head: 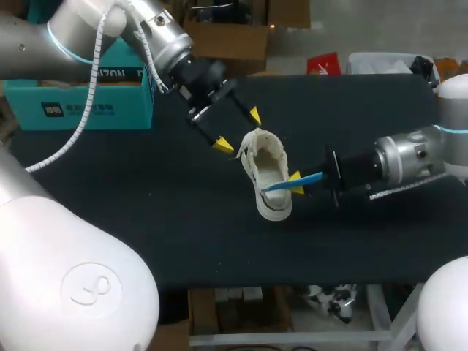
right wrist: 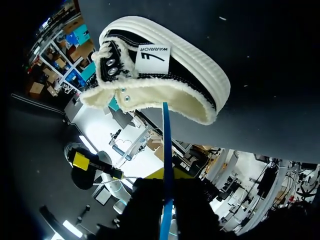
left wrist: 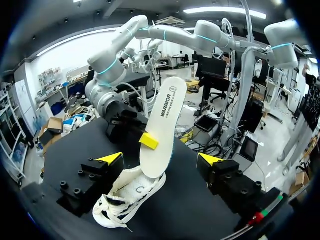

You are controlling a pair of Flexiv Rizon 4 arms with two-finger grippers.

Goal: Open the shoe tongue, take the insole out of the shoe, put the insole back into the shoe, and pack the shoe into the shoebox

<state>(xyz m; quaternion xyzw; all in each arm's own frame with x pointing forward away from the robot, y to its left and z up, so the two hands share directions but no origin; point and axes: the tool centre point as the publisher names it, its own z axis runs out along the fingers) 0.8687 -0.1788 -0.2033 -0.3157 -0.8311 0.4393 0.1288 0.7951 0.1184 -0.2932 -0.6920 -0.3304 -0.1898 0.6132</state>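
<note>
A pale low shoe (head: 269, 175) is lying near the middle of the black worktop (head: 146, 219), with its laced end turned toward the far left. The insole (head: 307, 178) is out of the shoe: one end is just over the shoe's opening, and the rest is running out to the right. It is showing a white face in the left wrist view and a blue edge in the other two views.

The right arm is coming in from the right, and the right fingers (head: 295, 180) are pinching the insole from both sides just beside the shoe. One yellow tip is pressing on the white face. In the right wrist view the insole is running as a thin blue line out from between those fingers to the shoe's fleecy collar.

The left arm is reaching in from the far left. The left fingers (head: 221, 144) are standing wide apart and gripping nothing, with the yellow tips just beyond the shoe's far end. In the left wrist view they are sitting to either side of the shoe and insole without touching them.

A teal shoebox (head: 80, 102) is resting at the far left edge of the worktop, well apart from the shoe.
</note>
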